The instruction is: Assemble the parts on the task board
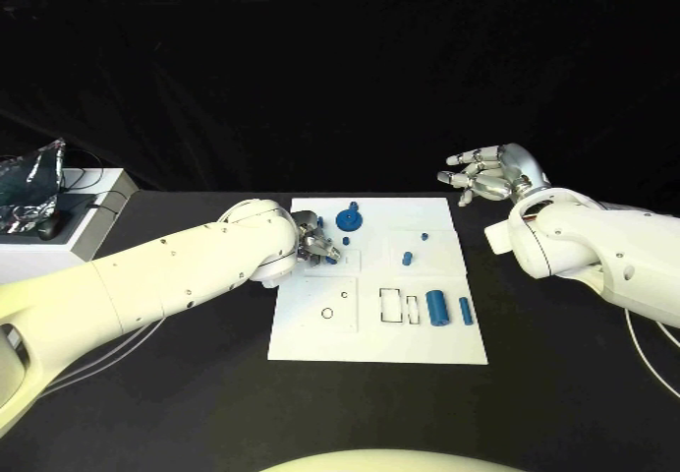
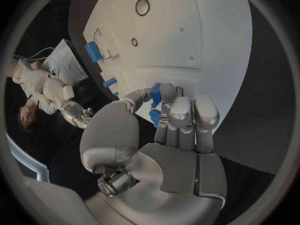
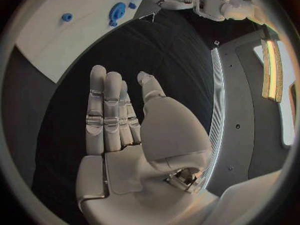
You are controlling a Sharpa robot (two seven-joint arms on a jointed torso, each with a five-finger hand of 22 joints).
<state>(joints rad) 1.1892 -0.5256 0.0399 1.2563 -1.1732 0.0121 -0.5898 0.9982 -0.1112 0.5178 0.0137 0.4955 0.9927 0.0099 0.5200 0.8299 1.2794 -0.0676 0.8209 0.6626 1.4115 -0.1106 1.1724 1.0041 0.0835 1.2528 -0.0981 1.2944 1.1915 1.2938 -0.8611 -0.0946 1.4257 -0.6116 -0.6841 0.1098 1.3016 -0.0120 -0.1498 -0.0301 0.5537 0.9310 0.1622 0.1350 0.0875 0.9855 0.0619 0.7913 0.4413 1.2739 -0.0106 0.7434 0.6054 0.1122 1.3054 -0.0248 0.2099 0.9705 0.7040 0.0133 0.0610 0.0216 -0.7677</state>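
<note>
The black desk (image 1: 170,393) carries the white task board (image 1: 375,339) at its middle, with the left arm (image 1: 156,280) reaching in over the board's far-left part and the right arm (image 1: 595,251) off to the board's far-right side. From the head view the left hand (image 1: 317,246) is mostly hidden behind its own wrist; the left wrist view shows it plainly (image 2: 169,135), fingers (image 2: 184,112) curled together with the thumb and pinching a small blue part (image 2: 155,94) just above the board's surface. The right hand (image 1: 489,172) is raised over bare desk beyond the board's far-right corner, fingers (image 3: 103,110) stretched out and holding nothing, as the right wrist view confirms. On the board lie two blue cylinders (image 1: 438,309) near the right edge, a round blue gear (image 1: 350,218) at the far side, and a small blue peg (image 1: 407,259) between them.
</note>
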